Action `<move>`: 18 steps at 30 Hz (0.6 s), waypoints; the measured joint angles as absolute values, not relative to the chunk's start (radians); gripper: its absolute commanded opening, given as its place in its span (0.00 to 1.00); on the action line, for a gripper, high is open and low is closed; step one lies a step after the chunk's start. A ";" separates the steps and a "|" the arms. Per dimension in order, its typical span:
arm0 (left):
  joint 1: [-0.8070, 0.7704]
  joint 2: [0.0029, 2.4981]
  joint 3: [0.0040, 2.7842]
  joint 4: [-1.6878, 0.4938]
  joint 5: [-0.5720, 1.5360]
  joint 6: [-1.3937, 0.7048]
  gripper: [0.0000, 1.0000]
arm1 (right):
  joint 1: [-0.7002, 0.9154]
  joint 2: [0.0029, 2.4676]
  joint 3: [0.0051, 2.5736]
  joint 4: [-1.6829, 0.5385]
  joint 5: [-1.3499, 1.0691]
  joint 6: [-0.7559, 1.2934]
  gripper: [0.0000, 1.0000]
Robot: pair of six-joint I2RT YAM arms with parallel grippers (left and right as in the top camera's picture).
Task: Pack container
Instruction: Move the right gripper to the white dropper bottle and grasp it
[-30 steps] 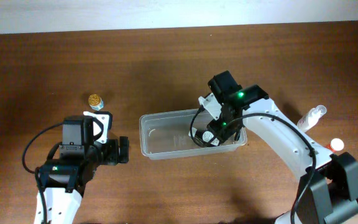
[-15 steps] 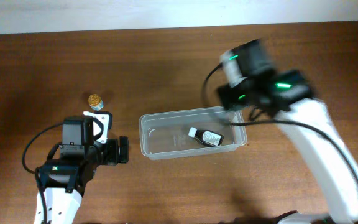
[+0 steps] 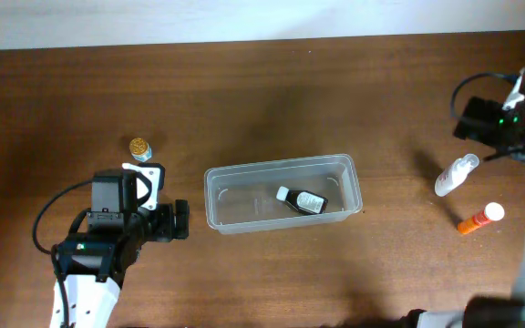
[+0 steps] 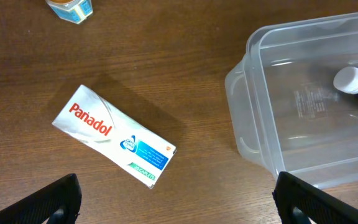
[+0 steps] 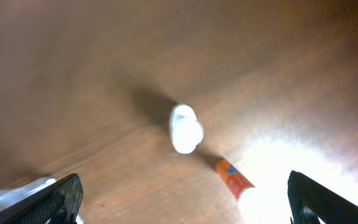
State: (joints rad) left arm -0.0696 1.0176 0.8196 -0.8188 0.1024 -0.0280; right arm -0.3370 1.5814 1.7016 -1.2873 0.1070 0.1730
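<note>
Right hand [image 5: 182,198] spread wide, empty. White spray bottle [image 3: 454,175] just ahead of it, standing upright on bench [image 3: 244,91]. Container [image 3: 211,196] mid-bench, well off to my left. Guessing bottle's next.

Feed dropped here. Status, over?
Left end effector open, over Panadol box. Right end effector open, near white spray bottle. Container holds one dark bottle. Nothing blocks it.

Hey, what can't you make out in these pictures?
Dark bottle in the container: label too small overhead; cut off by left wrist view's edge.
Panadol box: hidden overhead beneath the left arm.
White bottle, orange tube: blurred and glared in right wrist view.
</note>
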 measured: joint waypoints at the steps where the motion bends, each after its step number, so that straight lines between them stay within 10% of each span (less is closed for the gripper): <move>1: -0.070 1.018 0.820 -0.819 0.102 -0.028 0.99 | -0.358 1.618 1.700 -1.288 0.105 0.171 0.96; 10: -0.070 1.018 0.820 -0.819 0.102 -0.028 0.99 | -0.427 1.820 1.698 -1.283 0.034 0.149 0.90; 18: -0.070 1.018 0.820 -0.819 0.102 -0.028 0.99 | -0.427 1.926 1.698 -1.290 -0.019 0.135 0.60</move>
